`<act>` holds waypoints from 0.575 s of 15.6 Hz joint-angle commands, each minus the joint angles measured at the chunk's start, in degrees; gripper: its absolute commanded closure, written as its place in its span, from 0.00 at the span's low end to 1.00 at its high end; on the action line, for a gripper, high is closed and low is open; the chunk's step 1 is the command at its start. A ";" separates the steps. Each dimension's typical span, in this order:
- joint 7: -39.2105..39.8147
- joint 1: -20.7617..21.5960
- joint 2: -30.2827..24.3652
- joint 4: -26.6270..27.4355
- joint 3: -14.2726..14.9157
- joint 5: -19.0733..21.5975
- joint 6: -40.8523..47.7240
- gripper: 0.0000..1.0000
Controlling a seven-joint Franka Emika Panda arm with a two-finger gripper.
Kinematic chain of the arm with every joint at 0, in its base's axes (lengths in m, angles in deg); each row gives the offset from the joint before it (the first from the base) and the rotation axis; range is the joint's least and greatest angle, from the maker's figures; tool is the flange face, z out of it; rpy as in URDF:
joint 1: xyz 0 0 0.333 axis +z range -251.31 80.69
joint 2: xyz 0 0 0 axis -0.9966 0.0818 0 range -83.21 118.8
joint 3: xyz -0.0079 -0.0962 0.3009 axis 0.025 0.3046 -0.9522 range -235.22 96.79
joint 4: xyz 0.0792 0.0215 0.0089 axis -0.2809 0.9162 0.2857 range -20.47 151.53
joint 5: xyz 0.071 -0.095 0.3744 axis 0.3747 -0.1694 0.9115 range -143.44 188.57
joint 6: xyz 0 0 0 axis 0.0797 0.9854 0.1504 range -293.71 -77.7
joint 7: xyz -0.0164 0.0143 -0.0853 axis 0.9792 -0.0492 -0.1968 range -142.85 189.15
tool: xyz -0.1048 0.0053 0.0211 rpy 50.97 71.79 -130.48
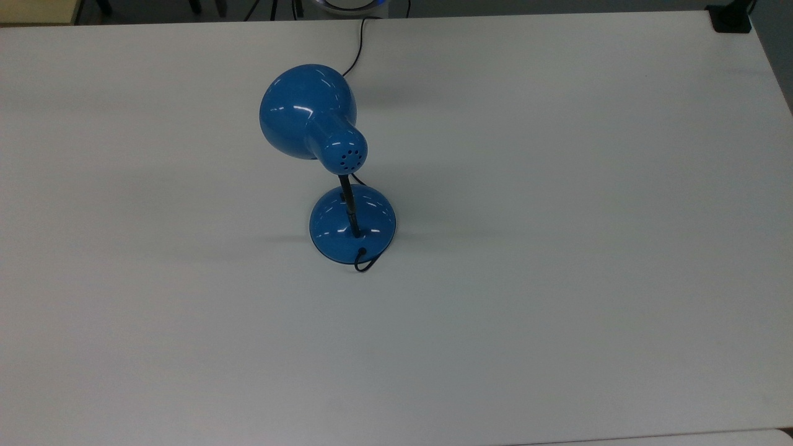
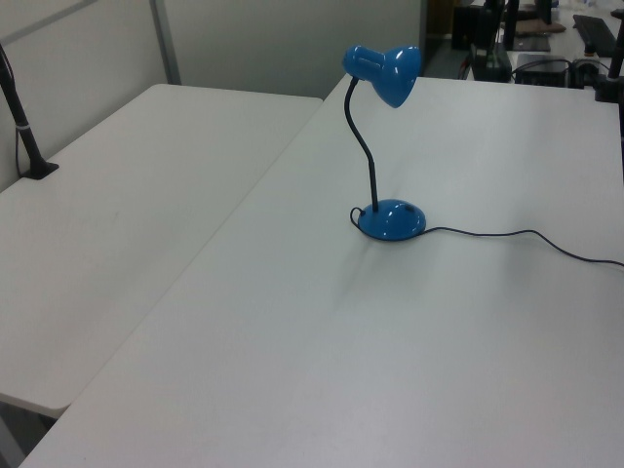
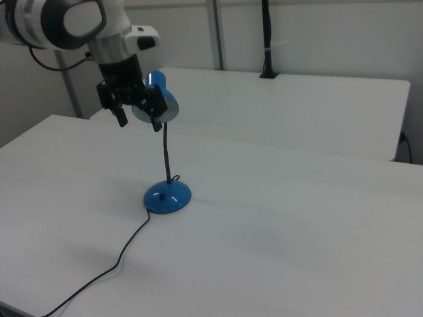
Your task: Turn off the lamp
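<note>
The blue lamp stands upright near the middle of the white table. Its bell-shaped shade tilts away from the round base on a thin black neck. No pool of light shows on the table under the shade. In the right view my gripper hangs open and empty, high above the table at shade height, just in front of the lamp's shade. The base sits well below it. The black cord trails off from the base across the table.
A second white table adjoins on the left view's left, with a black clamped post. Another table lies behind in the right view. A black clamp sits at the top view's far right corner.
</note>
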 commanded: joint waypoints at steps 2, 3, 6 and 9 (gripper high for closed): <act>-1.55 -0.28 1.08 -1.14 -1.61 0.95 0.46 0.00; -1.55 -0.28 1.17 -1.14 -1.78 0.86 0.20 0.00; -1.64 -0.19 1.61 -1.23 -2.13 0.95 0.19 0.00; -1.64 -0.19 1.96 -1.84 -2.66 0.95 0.37 0.00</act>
